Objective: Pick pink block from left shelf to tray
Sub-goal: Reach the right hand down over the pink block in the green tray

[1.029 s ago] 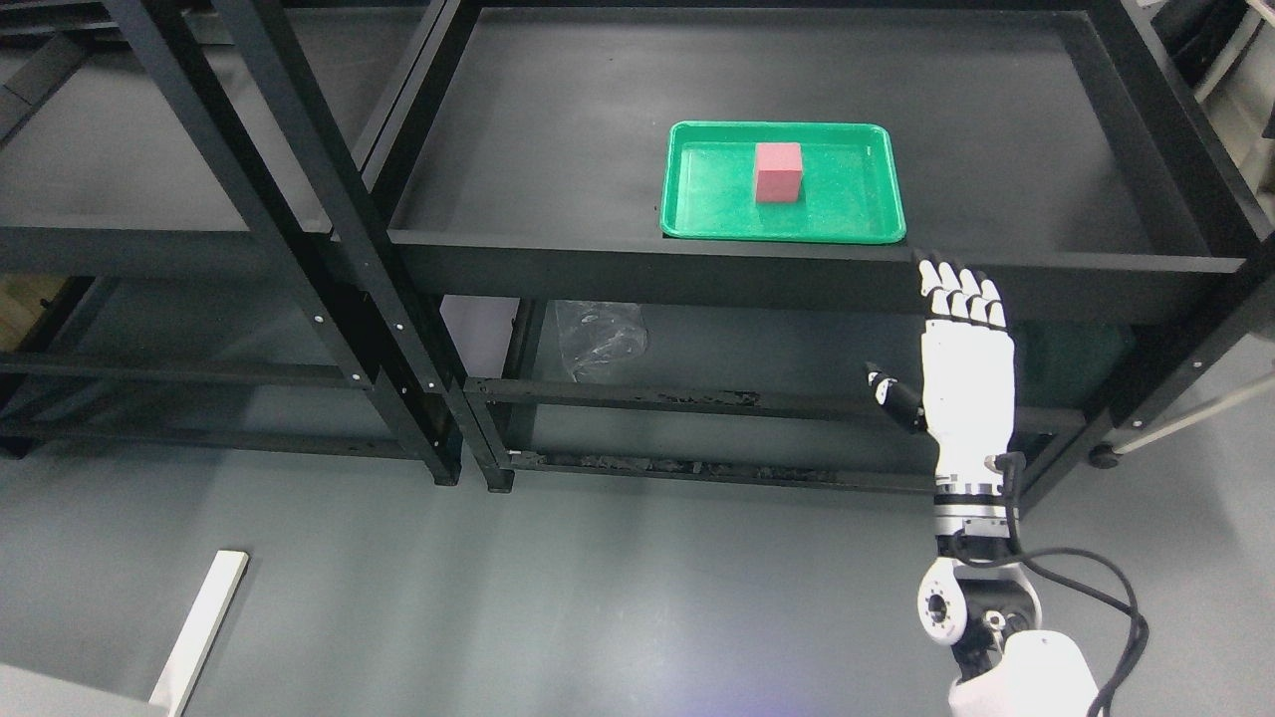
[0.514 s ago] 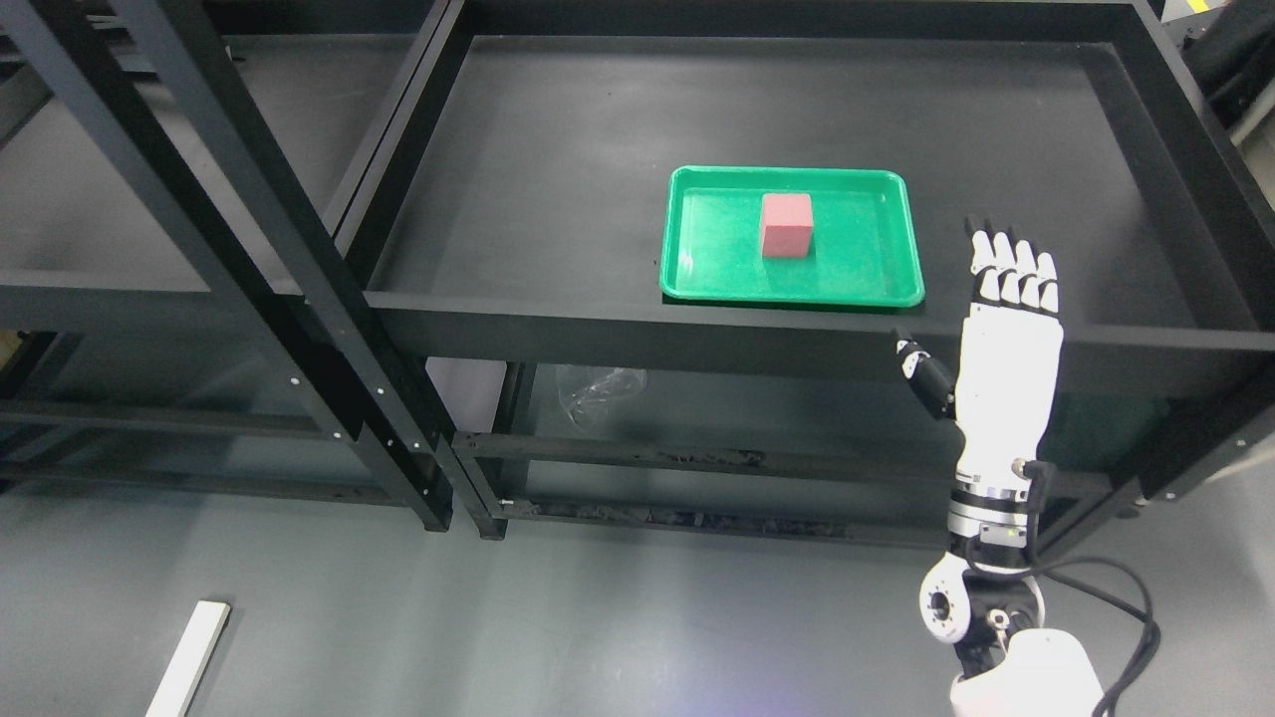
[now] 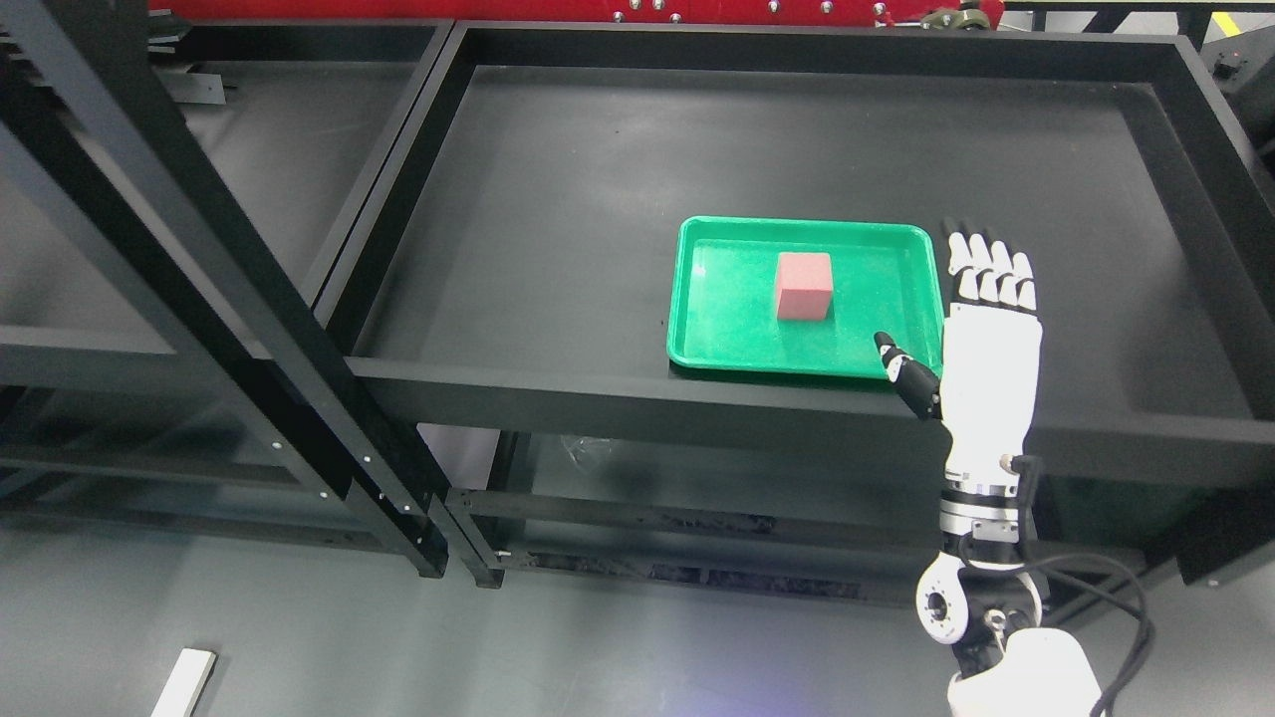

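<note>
The pink block (image 3: 804, 285) sits upright in the middle of the green tray (image 3: 717, 329), which lies on the dark right shelf (image 3: 558, 199) near its front edge. The right robot hand (image 3: 986, 329) stands raised just beside the tray's right rim, palm flat, its fingers (image 3: 981, 269) straight and spread, holding nothing; its thumb (image 3: 908, 373) sticks out to the left over the tray's near right corner. The hand is clear of the block. The left shelf (image 3: 249, 179) stands alongside, behind slanting black frame bars (image 3: 199, 259). A white strip (image 3: 184, 682) lies on the grey floor (image 3: 598, 647) below.
</note>
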Controlling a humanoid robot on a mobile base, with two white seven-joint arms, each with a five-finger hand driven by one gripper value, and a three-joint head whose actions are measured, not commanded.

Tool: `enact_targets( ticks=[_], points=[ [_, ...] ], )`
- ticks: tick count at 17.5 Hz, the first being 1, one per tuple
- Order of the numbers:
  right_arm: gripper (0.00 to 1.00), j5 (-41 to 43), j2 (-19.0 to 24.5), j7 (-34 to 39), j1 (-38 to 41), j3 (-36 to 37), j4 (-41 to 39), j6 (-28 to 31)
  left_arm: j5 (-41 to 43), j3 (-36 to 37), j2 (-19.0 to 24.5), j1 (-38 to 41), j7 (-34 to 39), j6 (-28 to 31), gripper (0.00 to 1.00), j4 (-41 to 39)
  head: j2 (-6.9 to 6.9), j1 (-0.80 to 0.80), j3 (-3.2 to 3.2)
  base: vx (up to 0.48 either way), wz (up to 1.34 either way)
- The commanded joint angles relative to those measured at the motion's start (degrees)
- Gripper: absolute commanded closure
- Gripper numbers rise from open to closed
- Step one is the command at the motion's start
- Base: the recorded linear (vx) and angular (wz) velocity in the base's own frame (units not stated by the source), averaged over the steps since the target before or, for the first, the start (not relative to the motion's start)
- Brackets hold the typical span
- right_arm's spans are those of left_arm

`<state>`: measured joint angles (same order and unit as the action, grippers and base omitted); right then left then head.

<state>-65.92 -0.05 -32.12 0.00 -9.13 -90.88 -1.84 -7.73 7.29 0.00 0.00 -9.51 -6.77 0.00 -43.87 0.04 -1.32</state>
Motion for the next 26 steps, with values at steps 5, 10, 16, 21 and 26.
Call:
enact_targets(
  ticks=[5, 10, 16, 21, 26],
  points=[
    [0.01, 4.58, -0.95, 15.07, -1.67, 0.08, -0.18, -0.09, 0.0, 0.0, 1.0, 1.15, 0.01, 0.01, 0.0, -1.0, 0.0, 0.0, 0.0, 0.201, 0.04],
    [0.01, 4.23, -0.95, 17.43, -1.58, -0.27, -0.09, -0.97, 0.0, 0.0, 1.0, 1.15, 0.01, 0.01, 0.0, -1.0, 0.0, 0.0, 0.0, 0.159, 0.0],
    [0.01, 4.14, -0.95, 25.25, -1.58, -0.62, 0.0, -1.67, 0.0, 0.0, 1.0, 1.15, 0.01, 0.01, 0.0, -1.0, 0.0, 0.0, 0.0, 0.137, 0.0],
    [0.01, 4.31, -0.95, 32.99, -1.5, -0.45, 0.97, -1.85, 0.0, 0.0, 1.0, 1.15, 0.01, 0.01, 0.0, -1.0, 0.0, 0.0, 0.0, 0.116, -0.02],
    [0.01, 4.84, -0.95, 37.92, -1.32, -0.36, 1.58, -1.85, 0.0, 0.0, 1.0, 1.15, 0.01, 0.01, 0.0, -1.0, 0.0, 0.0, 0.0, 0.066, -0.07]
  ],
)
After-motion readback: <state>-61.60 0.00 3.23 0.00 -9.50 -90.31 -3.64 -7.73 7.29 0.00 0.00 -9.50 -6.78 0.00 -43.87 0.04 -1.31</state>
